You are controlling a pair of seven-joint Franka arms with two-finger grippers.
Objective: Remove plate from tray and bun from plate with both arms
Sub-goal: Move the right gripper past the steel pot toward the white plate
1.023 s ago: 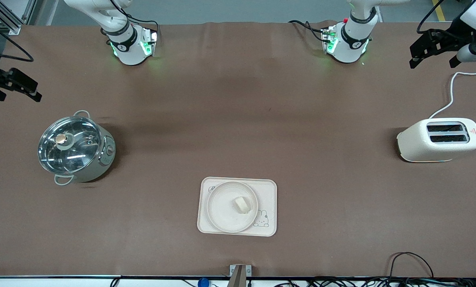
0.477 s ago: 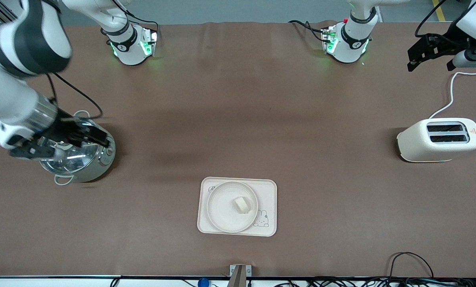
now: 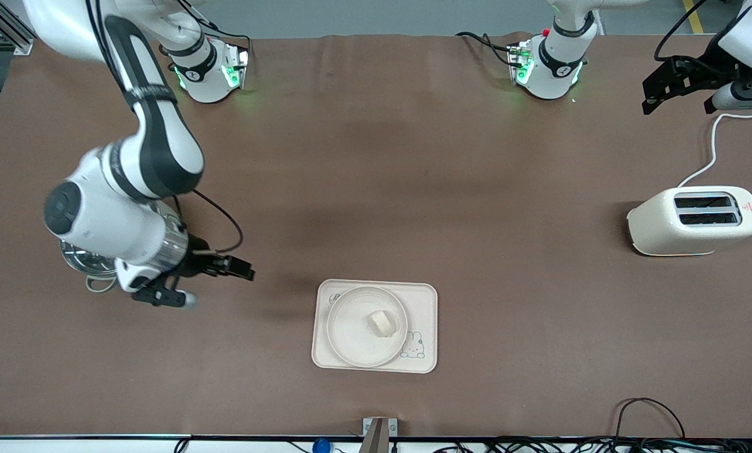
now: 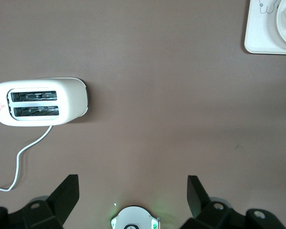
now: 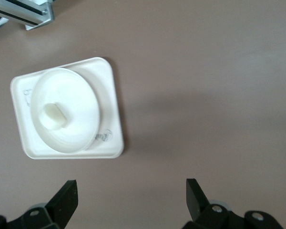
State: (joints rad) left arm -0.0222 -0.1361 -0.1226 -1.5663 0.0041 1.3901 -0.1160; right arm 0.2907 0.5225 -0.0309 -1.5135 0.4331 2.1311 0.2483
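On the tray [image 3: 425, 314], its long axis running between the arms' ends, sits the plate [image 3: 350, 333].

Even, soft overhead light fills all views, without glare on the brown surface [image 3: 376, 189]. Faint, diffuse shadows lie beside the toaster [image 3: 693, 221] and under the right arm [image 3: 130, 189]. Green lamps glow at both bases along the top edge. Most things read sharp, edges undistorted.
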